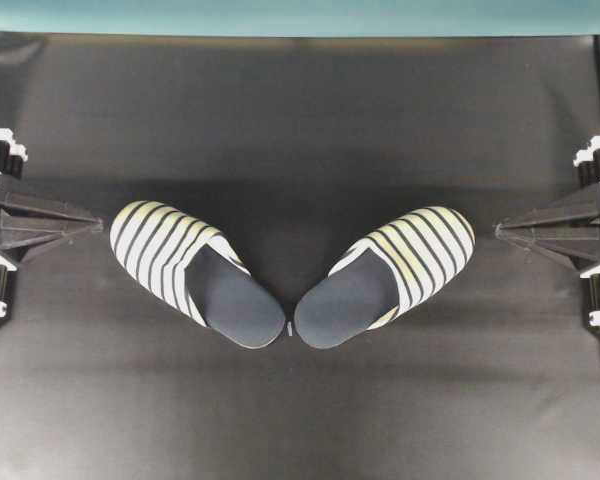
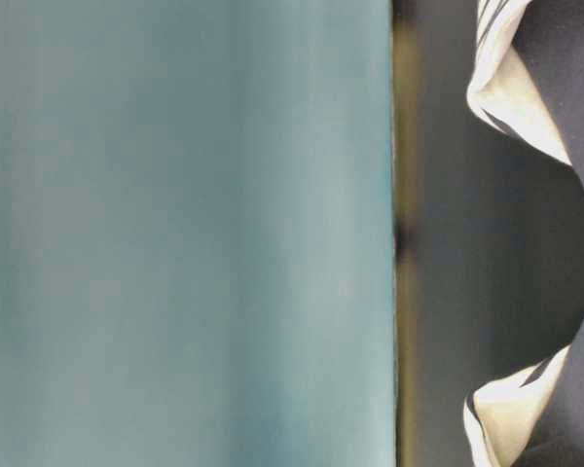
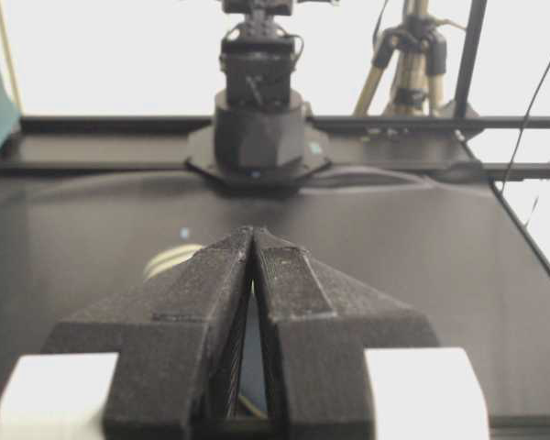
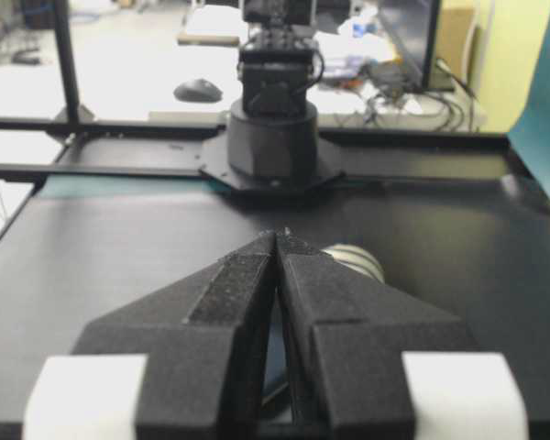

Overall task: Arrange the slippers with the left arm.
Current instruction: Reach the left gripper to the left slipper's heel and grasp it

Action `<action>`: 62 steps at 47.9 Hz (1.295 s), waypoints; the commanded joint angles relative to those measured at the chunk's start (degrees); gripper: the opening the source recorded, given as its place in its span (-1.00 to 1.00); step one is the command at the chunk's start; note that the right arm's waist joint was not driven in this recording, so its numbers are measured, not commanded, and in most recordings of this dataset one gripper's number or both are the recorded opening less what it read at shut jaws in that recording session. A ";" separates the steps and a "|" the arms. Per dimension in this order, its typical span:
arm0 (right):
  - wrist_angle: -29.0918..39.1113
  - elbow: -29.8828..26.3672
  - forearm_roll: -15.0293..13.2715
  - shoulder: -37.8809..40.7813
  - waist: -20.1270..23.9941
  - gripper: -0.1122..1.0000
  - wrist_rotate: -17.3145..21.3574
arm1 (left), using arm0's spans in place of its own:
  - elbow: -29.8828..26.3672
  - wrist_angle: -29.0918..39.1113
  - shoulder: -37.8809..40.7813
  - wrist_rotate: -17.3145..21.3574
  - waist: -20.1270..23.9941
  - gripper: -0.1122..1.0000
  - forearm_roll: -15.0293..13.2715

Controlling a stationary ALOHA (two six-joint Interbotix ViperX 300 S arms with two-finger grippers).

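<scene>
At the left edge of the overhead frame, the left gripper (image 1: 98, 227) hangs with its pointed jaws pressed together on nothing, tip just beside the striped toe of the left slipper (image 1: 192, 270). In the middle of the black table (image 1: 300, 110), the two slippers lie in a V, heels nearly meeting, toes splayed outward. The right slipper (image 1: 390, 274) points toward the right gripper (image 1: 498, 230), whose jaws are likewise together and empty at the right edge.

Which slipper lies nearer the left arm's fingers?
The left-hand slipper in the overhead view; its striped toe points toward the left arm's fingers, while the other slipper lies across the table.
</scene>
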 commanded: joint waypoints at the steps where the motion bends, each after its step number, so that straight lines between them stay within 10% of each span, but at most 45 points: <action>1: -0.35 -0.62 0.09 0.35 0.00 -0.73 -0.18 | -0.88 0.97 0.88 -2.64 -0.53 -0.70 2.37; 20: 9.76 -0.18 1.14 0.79 0.00 -0.80 0.79 | -10.20 21.53 11.07 -20.48 4.39 -0.80 2.46; 29: 10.20 0.35 1.14 0.62 0.09 -0.80 0.79 | -14.68 31.64 17.67 -34.89 7.03 -0.80 2.55; 41: 11.78 0.79 1.23 0.44 0.00 -0.80 0.79 | -16.44 35.60 24.52 -35.24 7.38 -0.77 2.64; 57: 12.30 1.76 1.23 0.18 0.00 -0.80 0.88 | -20.65 40.61 35.77 -37.62 7.29 0.69 2.64; 62: 12.30 2.02 1.23 -0.44 0.09 -0.80 0.88 | -24.26 46.67 40.25 -40.08 7.56 0.75 2.64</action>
